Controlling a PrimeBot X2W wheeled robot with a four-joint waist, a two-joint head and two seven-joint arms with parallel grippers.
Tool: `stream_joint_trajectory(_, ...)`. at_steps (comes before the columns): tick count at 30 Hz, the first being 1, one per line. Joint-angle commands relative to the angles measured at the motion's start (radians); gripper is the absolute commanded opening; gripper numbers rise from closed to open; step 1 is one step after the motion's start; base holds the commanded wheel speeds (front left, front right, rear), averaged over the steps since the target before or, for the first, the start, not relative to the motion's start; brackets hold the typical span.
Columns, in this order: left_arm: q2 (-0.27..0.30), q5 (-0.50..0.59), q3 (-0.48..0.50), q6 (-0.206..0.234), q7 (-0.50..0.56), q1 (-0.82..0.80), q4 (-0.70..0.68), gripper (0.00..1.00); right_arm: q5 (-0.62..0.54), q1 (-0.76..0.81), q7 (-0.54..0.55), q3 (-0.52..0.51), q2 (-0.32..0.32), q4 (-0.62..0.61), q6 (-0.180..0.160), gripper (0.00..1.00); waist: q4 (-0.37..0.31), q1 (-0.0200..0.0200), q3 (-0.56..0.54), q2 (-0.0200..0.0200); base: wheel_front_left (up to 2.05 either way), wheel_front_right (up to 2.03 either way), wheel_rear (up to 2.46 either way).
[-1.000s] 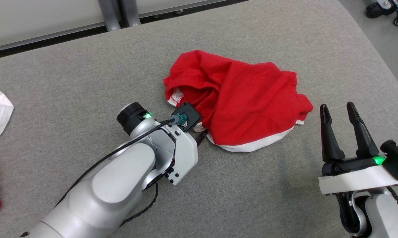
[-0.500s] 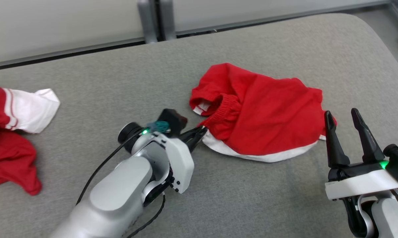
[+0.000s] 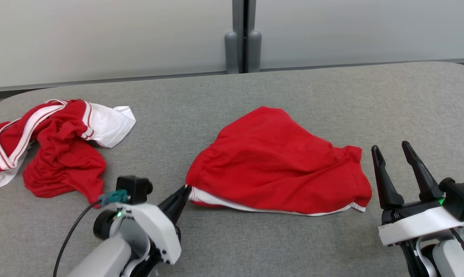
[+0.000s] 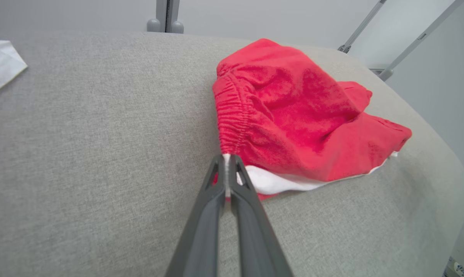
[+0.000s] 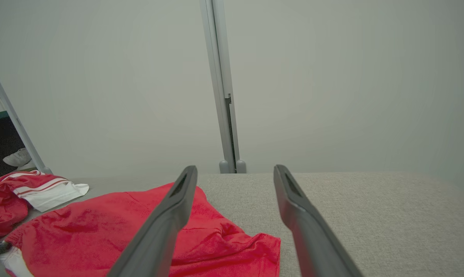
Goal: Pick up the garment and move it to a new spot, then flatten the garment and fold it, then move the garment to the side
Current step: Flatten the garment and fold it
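The left fingers [image 3: 176, 203] are pinched tight on the white-edged corner of the red garment [image 3: 278, 173], which is spread on the grey bench [image 3: 255, 238] between the two pairs of fingers. The right fingers [image 3: 384, 179] are held wide apart with nothing gripped, just beside the garment's other end. A second red-and-white heap [image 3: 58, 146] is seen well apart, left of the left fingers.

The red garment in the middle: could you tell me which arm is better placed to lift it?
Left, probably: the left claw is shut on the red garment at its corner; the right claw stands open beside it, holding nothing.
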Motion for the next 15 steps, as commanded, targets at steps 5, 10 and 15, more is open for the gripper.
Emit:
stream_joint_trajectory(5, 0.047, -0.041, 0.029, 0.052, -0.011, 0.112, -0.066, 0.00, 0.011, 0.018, 0.000, 0.004, -0.016, 0.013, 0.002, 1.00, 0.032, 0.0000, -0.022, 0.0000, 0.00, 0.00, 0.00)
stream_joint_trajectory(10, 0.084, -0.070, 0.060, 0.106, -0.028, 0.201, -0.128, 0.00, 0.012, 0.023, 0.000, 0.011, -0.019, 0.022, 0.002, 1.00, 0.044, 0.0000, -0.028, 0.0000, 0.00, 0.00, 0.00)
stream_joint_trajectory(15, 0.103, -0.068, 0.071, 0.140, -0.043, 0.246, -0.166, 0.89, 0.017, 0.024, 0.000, 0.016, -0.023, 0.033, 0.002, 1.00, 0.052, 0.0000, -0.033, 0.0000, 0.00, 0.00, 0.00)
